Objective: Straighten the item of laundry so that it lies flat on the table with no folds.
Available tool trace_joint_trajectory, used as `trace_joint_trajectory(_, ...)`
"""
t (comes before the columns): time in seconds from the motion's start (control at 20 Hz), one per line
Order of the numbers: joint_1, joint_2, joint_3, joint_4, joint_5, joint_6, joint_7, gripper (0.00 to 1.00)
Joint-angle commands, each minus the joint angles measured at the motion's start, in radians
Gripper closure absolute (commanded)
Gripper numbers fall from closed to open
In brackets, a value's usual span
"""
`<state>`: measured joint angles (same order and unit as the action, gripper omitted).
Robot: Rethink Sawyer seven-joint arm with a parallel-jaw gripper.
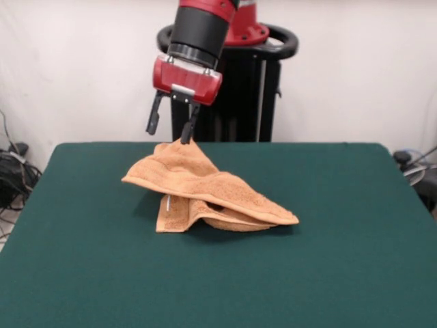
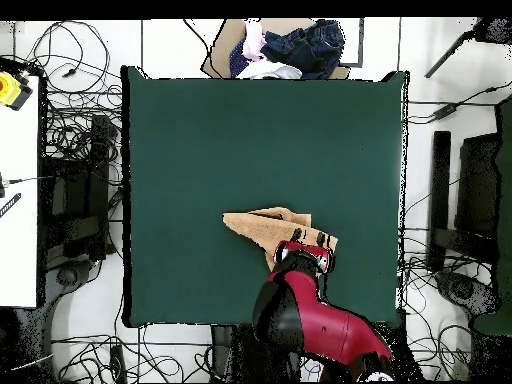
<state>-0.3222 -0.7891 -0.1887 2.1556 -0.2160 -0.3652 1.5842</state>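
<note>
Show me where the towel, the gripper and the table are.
towel (image 1: 205, 181), front view, upper folded layer.
gripper (image 1: 171, 124), front view, between the fingertips.
table (image 1: 328, 260), front view, bare green top.

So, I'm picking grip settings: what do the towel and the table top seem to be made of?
The towel looks like soft terry cloth, orange-tan: its surface is nubbly and matte, and it drapes in limp folds under the gripper. The table top looks like a dark green felt-like covering, flat and without shine; what lies under that covering cannot be told.
</note>
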Motion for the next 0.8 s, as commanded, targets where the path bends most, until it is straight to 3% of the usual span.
trace_joint_trajectory(0.05, 0.029, 0.103, 0.070, 0.019, 0.063, -0.071, 0.274, 0.00)
trace_joint_trajectory(0.8, 0.031, 0.200, 0.064, -0.025, 0.072, -0.148, 0.259, 0.00)
